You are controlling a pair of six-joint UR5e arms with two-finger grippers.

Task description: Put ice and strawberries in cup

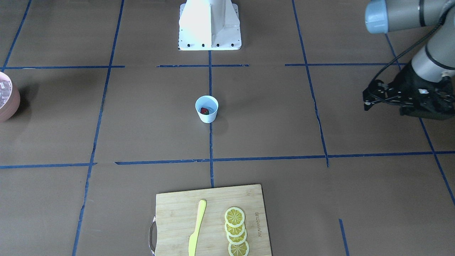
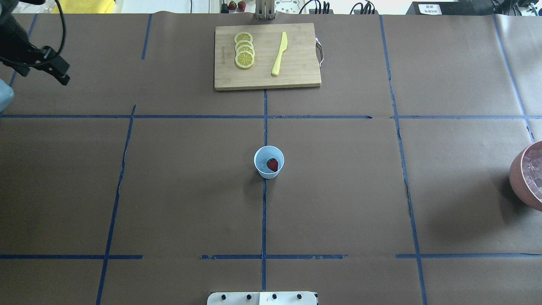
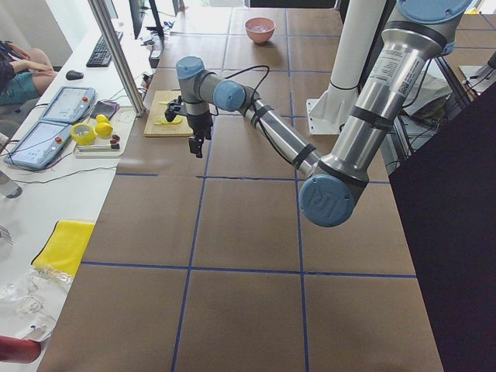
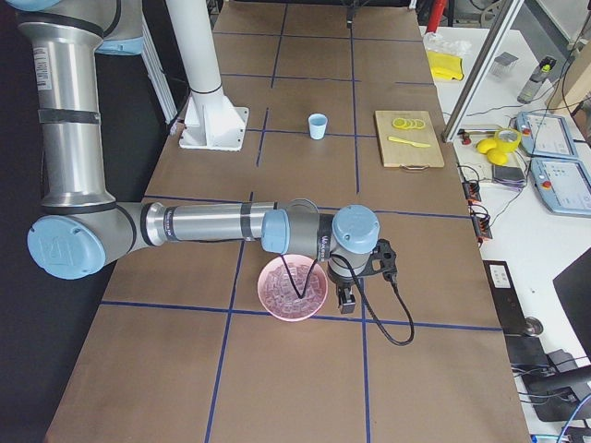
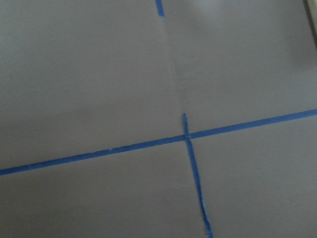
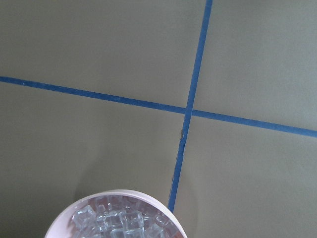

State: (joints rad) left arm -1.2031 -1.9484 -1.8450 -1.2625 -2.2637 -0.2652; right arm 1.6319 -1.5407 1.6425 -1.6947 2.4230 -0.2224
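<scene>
Hovering over blue-taped brown paper (image 2: 338,190), left fingers (image 2: 57,70) gape empty; right fingers' (image 4: 346,302) state cannot be told.

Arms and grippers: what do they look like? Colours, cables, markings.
The left arm and right arm are silver tubes with light blue joint caps and black rings. The left arm has a white label, its print too small to read. The left gripper is black with linkage fingers. The right gripper is black too. A black cable loops off each wrist.
</scene>
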